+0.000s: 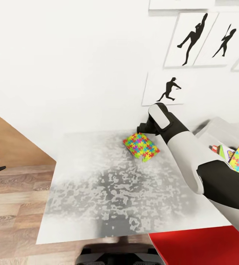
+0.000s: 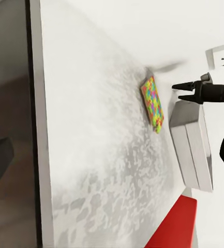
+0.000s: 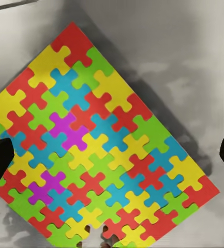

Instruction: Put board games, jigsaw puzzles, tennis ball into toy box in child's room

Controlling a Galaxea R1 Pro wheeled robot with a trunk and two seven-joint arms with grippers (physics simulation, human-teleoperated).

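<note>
One jigsaw puzzle [image 1: 141,146] left on table [image 1: 97,191], right gripper [image 1: 143,129] above its far edge | left wrist: fingers [image 2: 187,91] spread, empty | right wrist: puzzle [image 3: 99,142] lies flat between tips – risk: thin sheet, pads may skid off.

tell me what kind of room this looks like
Probably a child's bedroom or playroom: a colourful jigsaw puzzle lies on a grey desk, black sports silhouette prints hang on the white wall, and the floor is wood plank.
</note>
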